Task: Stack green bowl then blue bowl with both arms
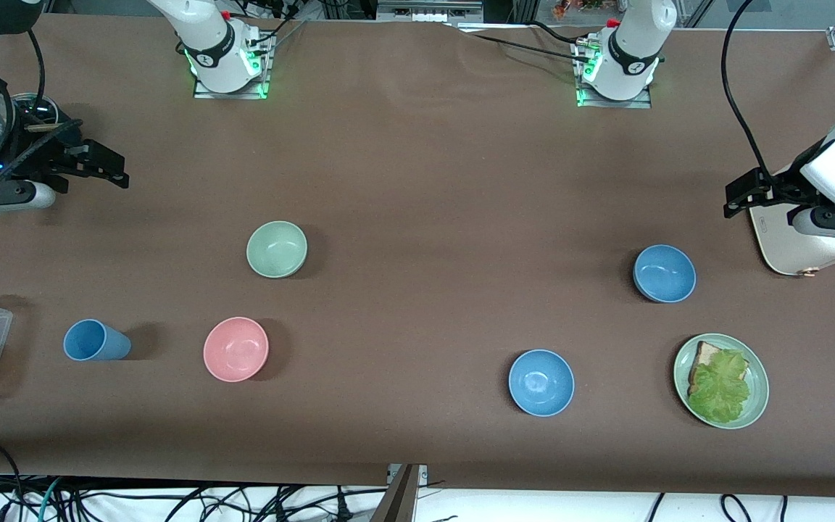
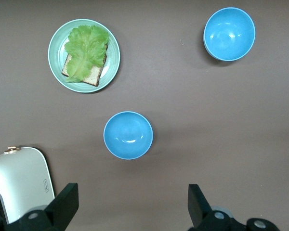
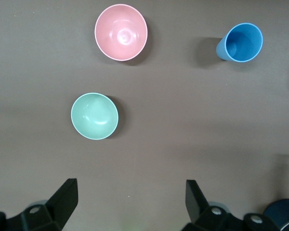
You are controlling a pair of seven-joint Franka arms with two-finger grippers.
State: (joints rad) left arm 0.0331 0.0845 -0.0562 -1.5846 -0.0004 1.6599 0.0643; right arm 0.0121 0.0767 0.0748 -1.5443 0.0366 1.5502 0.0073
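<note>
- So, nothing stacked yet: every bowl sits alone on the brown surface [image 1: 417,181], well apart from the others.
- Green bowl [image 1: 277,249]: upright, empty, toward the right arm's end of the surface; pink bowl [image 1: 235,349] lies nearer the front cam than it, blue cup [image 1: 96,341] beside the pink one, further toward that end.
- Two look-alike blue bowls toward the left arm's end. One blue bowl [image 1: 665,273] sits closest to the left claw; second blue bowl [image 1: 541,383] is nearer the front cam & more central. Can't tell which one the task means; my guess is the one by the left claw.
- Green plate [image 1: 721,390] w/ bread & lettuce sits near both blue bowls, not part of the job.
- Right claw [image 1: 109,168]: up in the air over the right arm's end of the surface, fingers spread wide, holding nothing; its wrist cam looks down on the green bowl.
- Left claw [image 1: 740,196]: hangs over the edge of a white appliance [image 1: 798,246] at the left arm's end, fingers wide apart, empty.
- Left to do, as I judge: everything. Grasp green, place it, then blue into it.
</note>
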